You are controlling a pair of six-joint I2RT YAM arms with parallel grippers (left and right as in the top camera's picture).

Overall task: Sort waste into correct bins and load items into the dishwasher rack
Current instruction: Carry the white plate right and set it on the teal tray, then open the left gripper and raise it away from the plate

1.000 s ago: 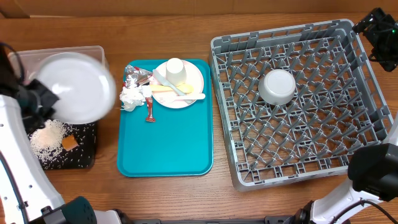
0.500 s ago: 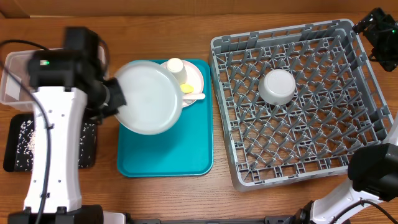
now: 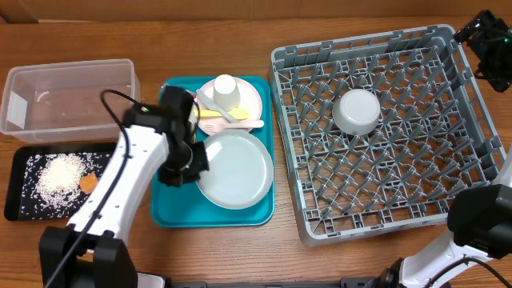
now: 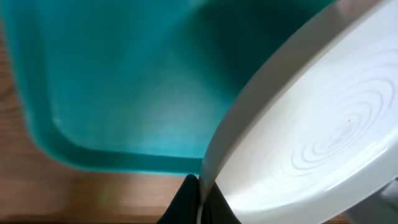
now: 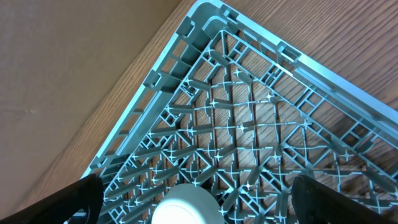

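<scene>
My left gripper [image 3: 190,160] is shut on the rim of the round grey-white plate [image 3: 234,170], holding it over the near half of the teal tray [image 3: 172,210]. In the left wrist view the plate [image 4: 311,124] tilts above the tray [image 4: 124,81], with its edge pinched between my fingertips [image 4: 186,202]. White rice [image 3: 56,178] and an orange cube [image 3: 88,182] lie in the black tray [image 3: 24,210]. The clear tub [image 3: 68,96] stands behind it. The right gripper [image 5: 196,186] stands open above the grey rack [image 5: 249,124], where a white bowl [image 3: 357,110] sits upside down.
At the back of the teal tray a pinkish plate [image 3: 250,102] carries a white cup [image 3: 226,88] and yellow and pale utensils [image 3: 228,120]. The left arm [image 3: 128,172] lies across the tray's left edge. The right arm [image 3: 490,40] hangs over the rack's far right corner.
The left arm has carried the grey-white plate from over the bins at the left rightward to the teal tray's near half. The right arm has not moved.
</scene>
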